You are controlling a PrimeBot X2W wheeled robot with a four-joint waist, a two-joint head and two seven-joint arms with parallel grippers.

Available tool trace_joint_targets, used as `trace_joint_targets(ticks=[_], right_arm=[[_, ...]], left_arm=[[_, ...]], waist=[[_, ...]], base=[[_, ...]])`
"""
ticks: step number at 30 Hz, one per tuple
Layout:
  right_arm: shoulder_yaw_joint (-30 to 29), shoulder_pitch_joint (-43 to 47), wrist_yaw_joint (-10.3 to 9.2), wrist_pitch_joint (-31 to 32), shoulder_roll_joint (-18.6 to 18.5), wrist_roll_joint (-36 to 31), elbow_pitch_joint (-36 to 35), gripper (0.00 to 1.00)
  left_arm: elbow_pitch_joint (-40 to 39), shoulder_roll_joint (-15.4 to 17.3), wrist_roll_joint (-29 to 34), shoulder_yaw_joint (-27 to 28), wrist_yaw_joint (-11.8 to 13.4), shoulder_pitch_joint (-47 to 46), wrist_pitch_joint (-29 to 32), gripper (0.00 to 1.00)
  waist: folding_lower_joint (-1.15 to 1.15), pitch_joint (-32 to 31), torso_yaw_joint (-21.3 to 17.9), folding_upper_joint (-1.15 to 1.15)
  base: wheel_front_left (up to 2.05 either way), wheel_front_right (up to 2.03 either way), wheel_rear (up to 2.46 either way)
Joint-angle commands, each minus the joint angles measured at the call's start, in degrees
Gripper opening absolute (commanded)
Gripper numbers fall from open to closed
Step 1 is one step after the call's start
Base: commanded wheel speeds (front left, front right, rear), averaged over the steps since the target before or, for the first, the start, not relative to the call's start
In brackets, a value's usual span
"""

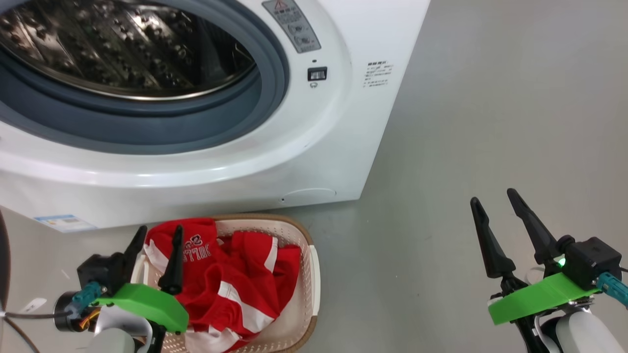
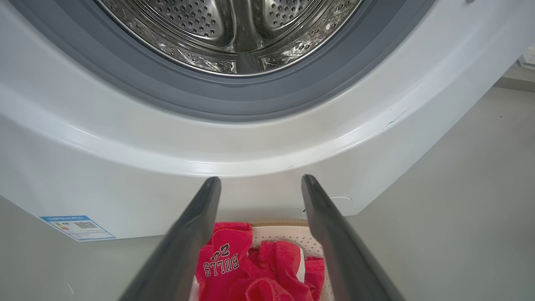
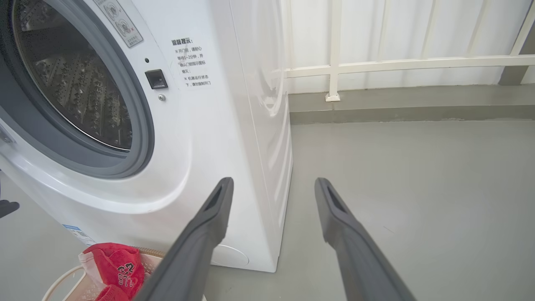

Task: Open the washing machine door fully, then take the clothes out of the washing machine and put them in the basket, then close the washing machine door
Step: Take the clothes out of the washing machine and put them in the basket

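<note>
The white washing machine stands with its round opening uncovered, showing the grey seal and a steel drum with nothing in it. The washing machine door is open, its edge just in view at the far left. The cream basket sits on the floor just in front of the machine, holding the red and white clothes. My left gripper hovers open over the basket's left part, with nothing between its fingers. In the left wrist view it points at the machine's lower front, with the clothes below. My right gripper is open over bare floor to the right.
Grey floor spreads to the right of the machine. A white railing and wall stand behind it. A blue label marks the machine's lower left front. A dark curved edge and a cable lie at the far left.
</note>
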Motion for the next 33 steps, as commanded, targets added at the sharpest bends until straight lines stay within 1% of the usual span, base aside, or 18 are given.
trace_joint_targets(ticks=[1,16,33], right_arm=[[0.9,0.7,0.36,-0.4,-0.9,0.9,-1.2,1.00],[-0.3,3.9,0.36,-0.4,-1.0,1.0,-1.1,1.00],[-1.9,7.5,0.36,-0.4,-1.2,1.0,-1.9,1.00]], left_arm=[[-2.7,0.9,0.9,2.4,-0.3,1.2,-0.3,1.00],[-16.5,-1.1,4.6,6.1,-0.3,9.2,-0.3,1.00],[-27.2,-2.3,6.7,9.0,-0.3,17.3,-0.3,1.00]], waist=[[0.00,-1.3,0.1,0.00],[0.00,-5.6,0.4,0.00],[0.00,-8.3,0.9,0.00]], base=[[0.00,0.00,0.00],[0.00,0.00,0.00],[0.00,0.00,0.00]])
